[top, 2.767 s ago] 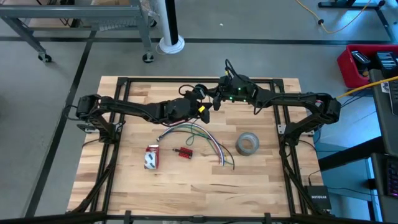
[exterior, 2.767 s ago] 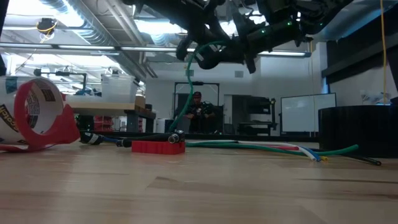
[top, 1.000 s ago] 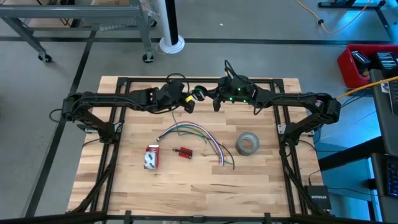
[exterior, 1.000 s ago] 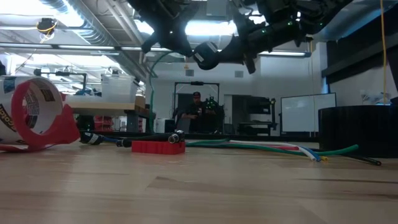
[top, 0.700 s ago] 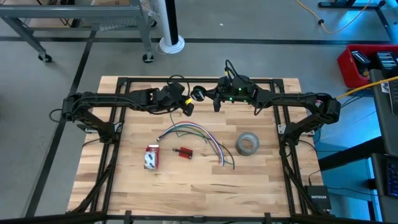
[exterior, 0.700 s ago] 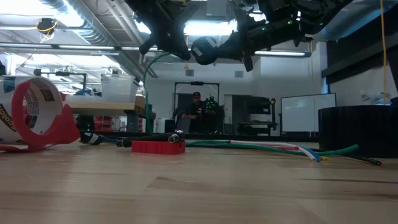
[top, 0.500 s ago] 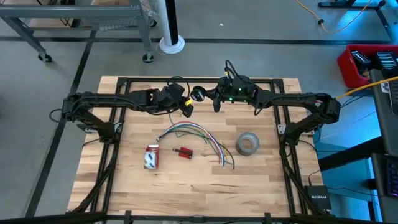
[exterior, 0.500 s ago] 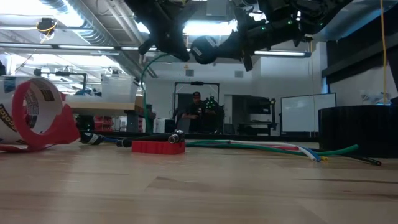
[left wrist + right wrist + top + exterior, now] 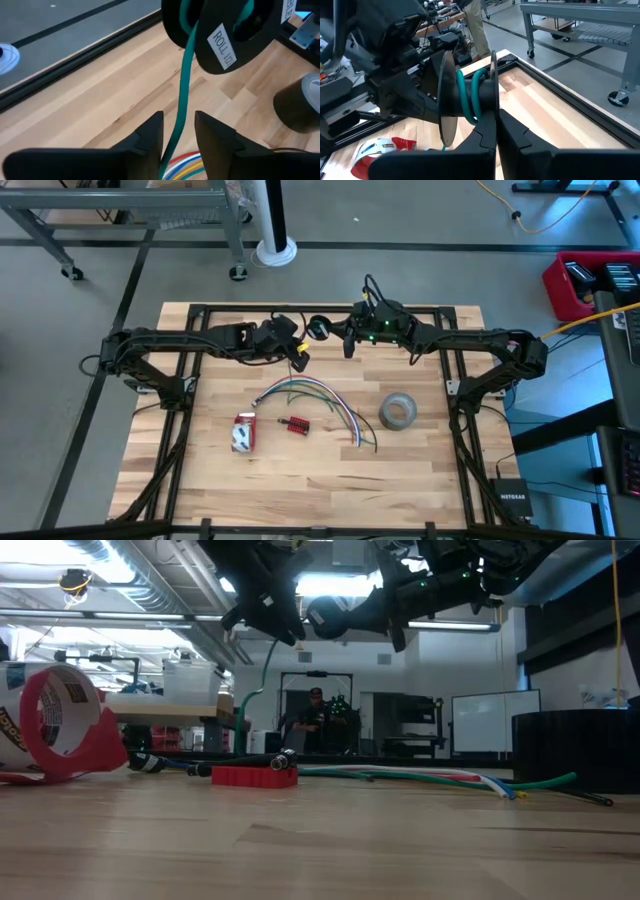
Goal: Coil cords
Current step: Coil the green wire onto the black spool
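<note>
Two dark, jointed arms; green indicator lights glow on the right arm [image 9: 385,332], loose black cable looping above them.

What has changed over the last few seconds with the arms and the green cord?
The left gripper pulled back toward its own side from the table's middle, drawing the green cord out from the spool. Its fingers now stand slightly apart with the cord running loose between them. The right gripper, shut on the spool, held it still. The loose wires, grey tape roll, red tape dispenser stayed put.
</note>
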`<state>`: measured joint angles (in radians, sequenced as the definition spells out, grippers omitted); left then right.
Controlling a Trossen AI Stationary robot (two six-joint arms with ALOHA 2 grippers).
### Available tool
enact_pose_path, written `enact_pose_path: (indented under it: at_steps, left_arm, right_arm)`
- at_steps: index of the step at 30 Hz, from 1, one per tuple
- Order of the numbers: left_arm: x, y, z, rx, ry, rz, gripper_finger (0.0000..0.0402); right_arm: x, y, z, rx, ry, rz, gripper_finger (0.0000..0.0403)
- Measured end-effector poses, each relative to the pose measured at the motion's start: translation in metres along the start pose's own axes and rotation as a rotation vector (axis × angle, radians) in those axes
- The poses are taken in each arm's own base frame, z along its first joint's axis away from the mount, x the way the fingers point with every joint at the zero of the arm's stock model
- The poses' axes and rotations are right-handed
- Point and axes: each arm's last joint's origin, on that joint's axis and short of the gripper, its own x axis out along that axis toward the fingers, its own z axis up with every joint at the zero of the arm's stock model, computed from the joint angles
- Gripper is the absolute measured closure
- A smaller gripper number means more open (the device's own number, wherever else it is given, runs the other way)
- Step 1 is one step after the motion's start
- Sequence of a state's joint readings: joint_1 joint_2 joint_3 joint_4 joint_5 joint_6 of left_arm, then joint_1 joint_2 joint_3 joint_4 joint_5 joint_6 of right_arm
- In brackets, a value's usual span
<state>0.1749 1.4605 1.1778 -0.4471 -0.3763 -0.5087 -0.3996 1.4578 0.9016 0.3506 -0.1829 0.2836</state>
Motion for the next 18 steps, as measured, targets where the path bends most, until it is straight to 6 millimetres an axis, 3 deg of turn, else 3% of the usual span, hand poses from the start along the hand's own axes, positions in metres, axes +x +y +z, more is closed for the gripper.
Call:
enact_pose_path:
  at_steps: [10, 18]
  left_arm:
    - [-0.002, 0.007, -0.014, 0.002, 0.111, 0.1, 0.0311]
    - [-0.007, -0.003, -0.019, 0.042, 0.091, 0.113, 0.0321]
  right_arm:
    - [0.0, 0.0, 0.002, -0.003, -0.015, 0.004, 0.0401]
    - [0.0, -0.001, 0.002, -0.005, -0.027, -0.037, 0.0401]
